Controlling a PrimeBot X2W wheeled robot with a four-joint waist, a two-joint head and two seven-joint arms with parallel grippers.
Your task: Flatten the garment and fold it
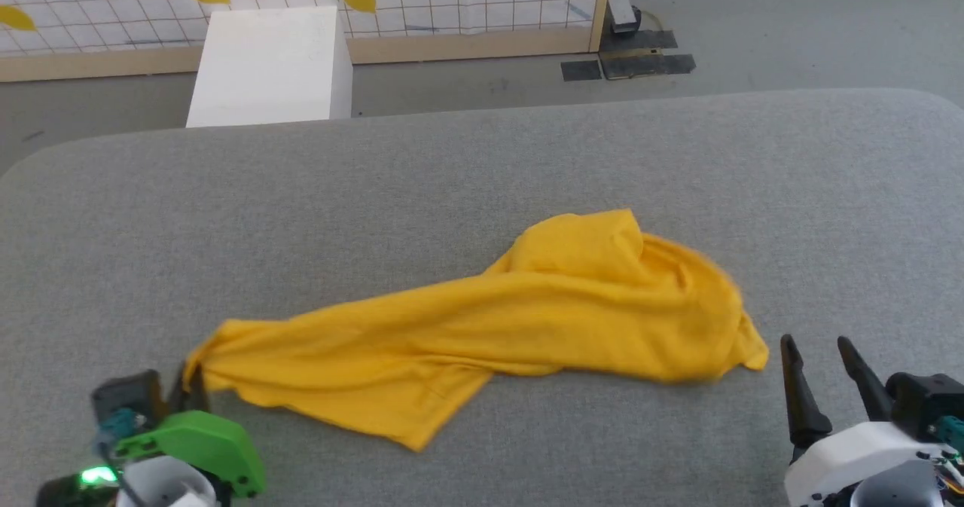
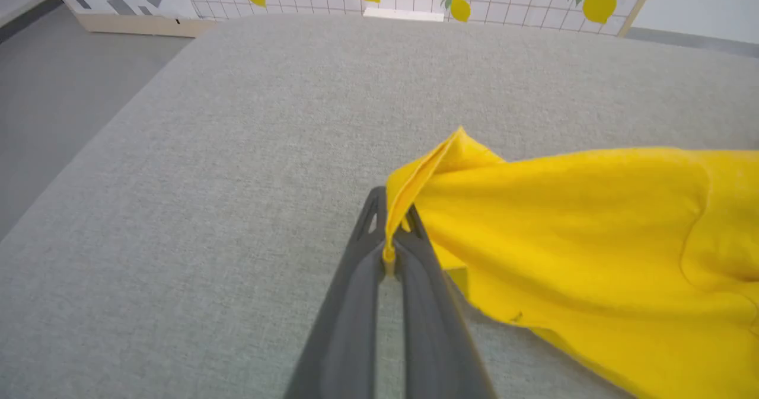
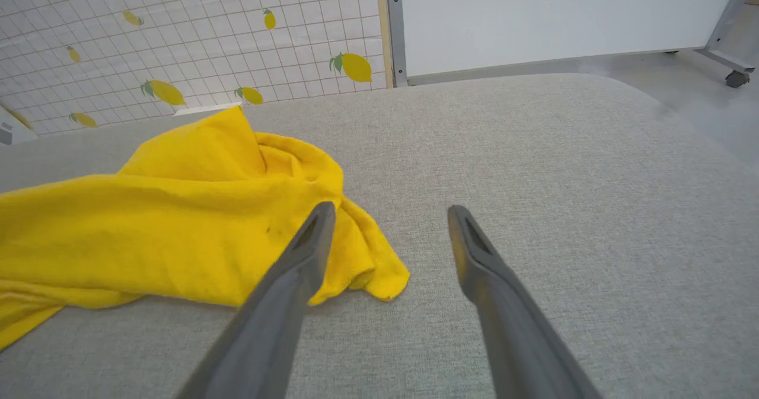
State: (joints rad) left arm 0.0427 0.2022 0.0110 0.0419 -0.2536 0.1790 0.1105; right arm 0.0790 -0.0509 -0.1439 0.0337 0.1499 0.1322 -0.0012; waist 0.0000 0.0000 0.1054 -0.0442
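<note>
One thin pinch: left jaws clamped on garment [image 1: 527,311] corner, lower left of head view; rest bunched mid-frame on tabletop [image 1: 452,175]; right jaws spread, empty. Risk: hem slipping under pull, bunch dragging unflattened.

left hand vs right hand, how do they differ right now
1. The left hand is shut, while the right hand stands wide open.
2. The left hand pinches an edge of the yellow shirt; the right hand holds nothing.
3. The left hand is at the shirt's left end; the right hand sits just beside its right end, apart from it in the head view.
Both have two long dark fingers and sit low over the grey surface.
</note>
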